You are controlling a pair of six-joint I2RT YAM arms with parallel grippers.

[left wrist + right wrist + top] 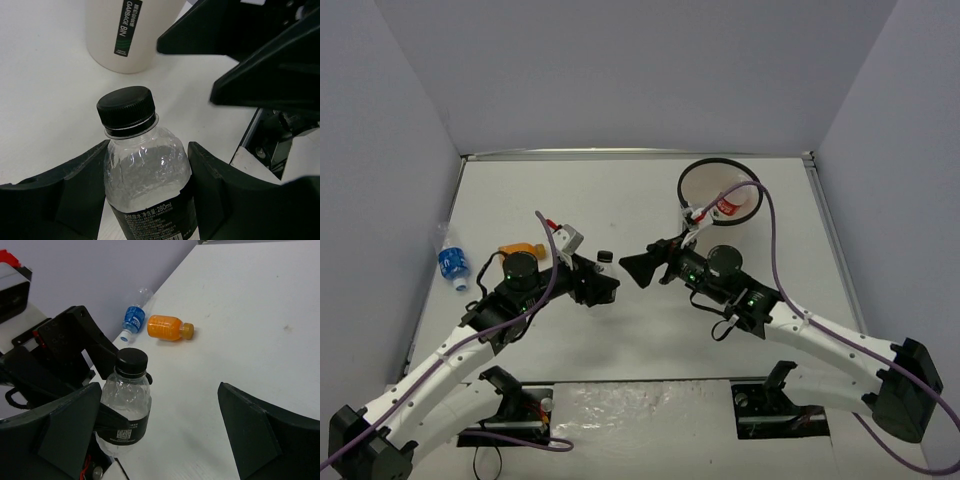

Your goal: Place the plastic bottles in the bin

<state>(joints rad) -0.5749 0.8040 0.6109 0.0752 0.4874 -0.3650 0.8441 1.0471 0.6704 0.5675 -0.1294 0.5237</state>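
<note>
My left gripper (603, 281) (148, 152) is shut on the clear black-labelled bottle (145, 172) (125, 400), gripping its body below the black cap (605, 257). Facing it, my right gripper (633, 268) (160, 390) stands open, and the held bottle is still just short of its fingertips. The white bin (692, 190) (131, 30) stands at the back right, with a red-labelled bottle (728, 206) inside. An orange bottle (520, 249) (169, 327) and a blue-labelled bottle (452, 262) (134, 317) lie at the left, by the wall.
Grey walls enclose the white table on three sides. The left wall (390, 200) runs close behind the blue-labelled bottle. Purple cables (775, 250) loop over both arms. The arm bases (515, 415) stand at the near edge.
</note>
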